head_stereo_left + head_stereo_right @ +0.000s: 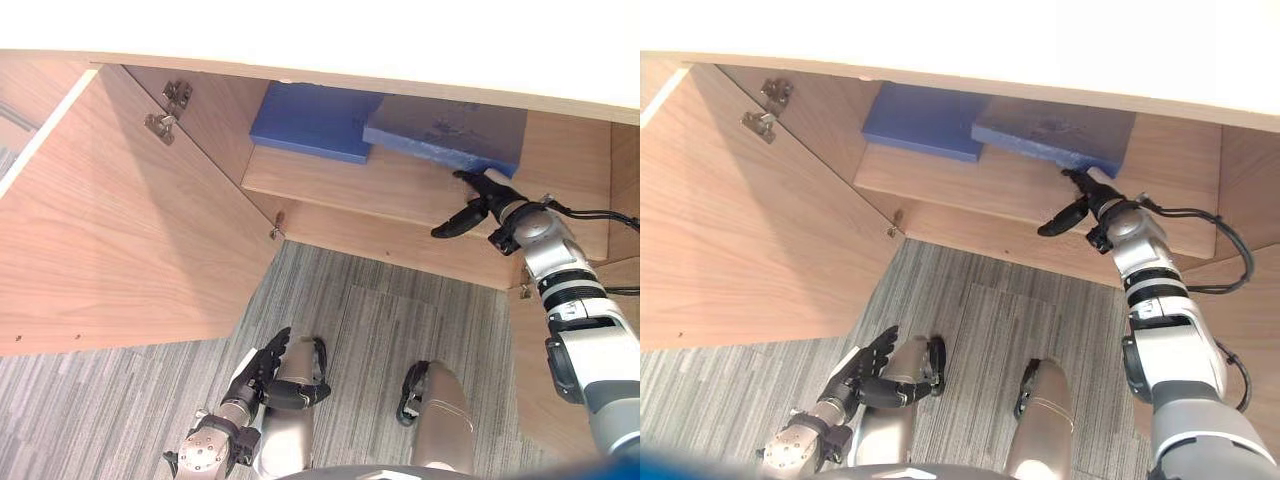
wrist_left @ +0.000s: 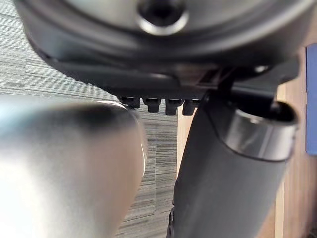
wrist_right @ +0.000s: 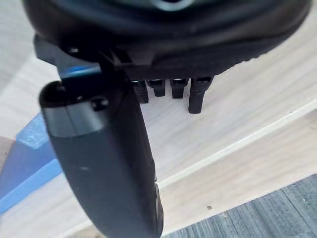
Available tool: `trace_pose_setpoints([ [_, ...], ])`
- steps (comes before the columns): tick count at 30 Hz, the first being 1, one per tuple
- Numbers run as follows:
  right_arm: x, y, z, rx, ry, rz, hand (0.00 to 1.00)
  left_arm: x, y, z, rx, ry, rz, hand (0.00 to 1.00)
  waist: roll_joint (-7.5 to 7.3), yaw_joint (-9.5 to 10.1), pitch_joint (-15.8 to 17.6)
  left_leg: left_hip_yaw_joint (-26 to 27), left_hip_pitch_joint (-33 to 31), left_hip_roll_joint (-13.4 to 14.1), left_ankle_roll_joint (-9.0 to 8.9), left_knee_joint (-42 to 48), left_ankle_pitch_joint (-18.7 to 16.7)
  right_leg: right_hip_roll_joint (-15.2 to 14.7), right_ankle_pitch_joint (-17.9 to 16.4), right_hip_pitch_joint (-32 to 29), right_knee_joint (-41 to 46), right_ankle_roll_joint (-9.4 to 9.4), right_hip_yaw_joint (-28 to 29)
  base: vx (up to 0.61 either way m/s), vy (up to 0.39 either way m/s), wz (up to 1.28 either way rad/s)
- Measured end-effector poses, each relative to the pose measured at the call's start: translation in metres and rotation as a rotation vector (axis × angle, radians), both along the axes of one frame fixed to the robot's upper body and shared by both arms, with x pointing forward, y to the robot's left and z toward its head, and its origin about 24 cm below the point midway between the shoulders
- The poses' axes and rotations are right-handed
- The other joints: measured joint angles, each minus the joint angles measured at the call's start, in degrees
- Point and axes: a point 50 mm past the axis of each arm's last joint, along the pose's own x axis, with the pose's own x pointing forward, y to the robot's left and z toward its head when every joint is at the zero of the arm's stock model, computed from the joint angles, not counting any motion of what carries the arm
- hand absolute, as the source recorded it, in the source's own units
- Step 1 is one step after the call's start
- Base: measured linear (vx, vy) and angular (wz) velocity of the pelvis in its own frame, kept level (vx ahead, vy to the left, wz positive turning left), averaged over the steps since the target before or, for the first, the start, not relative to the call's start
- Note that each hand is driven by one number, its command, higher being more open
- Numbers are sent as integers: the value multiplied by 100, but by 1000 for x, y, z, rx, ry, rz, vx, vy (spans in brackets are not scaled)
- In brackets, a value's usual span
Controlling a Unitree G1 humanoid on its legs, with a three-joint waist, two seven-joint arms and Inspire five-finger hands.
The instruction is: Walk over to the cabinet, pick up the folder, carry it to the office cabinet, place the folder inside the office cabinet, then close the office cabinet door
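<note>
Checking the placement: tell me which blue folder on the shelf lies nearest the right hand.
The duller blue folder, on the right: its near corner lies by the right hand. The brighter blue folder lies further left.

The right arm (image 1: 562, 290) is silver-grey, built of rounded metal segments parted by dark rings, with a bulkier grey-and-black housing nearer the elbow. A black collar joins it to the right hand (image 1: 487, 203), which is dark, matt and slim-fingered. In the right wrist view the thumb (image 3: 109, 163) is a thick, glossy black paddle with two small screws near its base, and the fingers (image 3: 174, 88) are squared black segments in a row. The left arm (image 1: 207, 452) carries a round silver cap ringed with dark bolts. The left hand (image 1: 262, 368) is likewise black, and its thumb has a shiny grey band near the base in the left wrist view.
</note>
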Motion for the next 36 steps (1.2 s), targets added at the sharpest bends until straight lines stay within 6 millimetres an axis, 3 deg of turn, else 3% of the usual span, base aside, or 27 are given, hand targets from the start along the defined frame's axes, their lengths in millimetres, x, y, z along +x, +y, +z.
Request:
trace_pose_setpoints([
  [4, -3, 8, -8, -63, 41, 52, 100, 1, -1, 0, -14, -4, 22, 100, -40, 14, -18, 48, 0, 3, 14, -5, 4, 4, 72, -2, -66, 15, 30, -9, 44, -4],
  [12, -4, 14, 9, -80, -70, 34, 100, 3, -5, 0, -40, -20, 92, 100, -38, -1, 60, 191, -84, 11, 131, -55, 8, 33, 208, -151, -205, 58, 147, 18, 47, -8],
  [25, -18, -10, 91, 61, -495, -131, 100, 8, -2, 3, -63, -48, 180, 100, 127, -29, 308, 268, -101, 41, 217, 95, -152, 18, 206, -172, -191, 74, 164, 30, 26, -3],
  [30, -16, -13, 109, 57, -590, -181, 100, 8, -2, 2, -77, -52, 196, 100, 210, -63, 350, 293, -81, 47, 221, 97, -149, 19, 209, -176, -176, 81, 193, 0, -1, -1],
  [36, -6, -17, 98, 86, -524, -229, 100, 9, -2, 3, -106, -68, 220, 100, 249, -54, 360, 301, -57, 71, 233, 67, -139, 47, 211, -177, -172, 80, 204, 6, -5, 0],
])
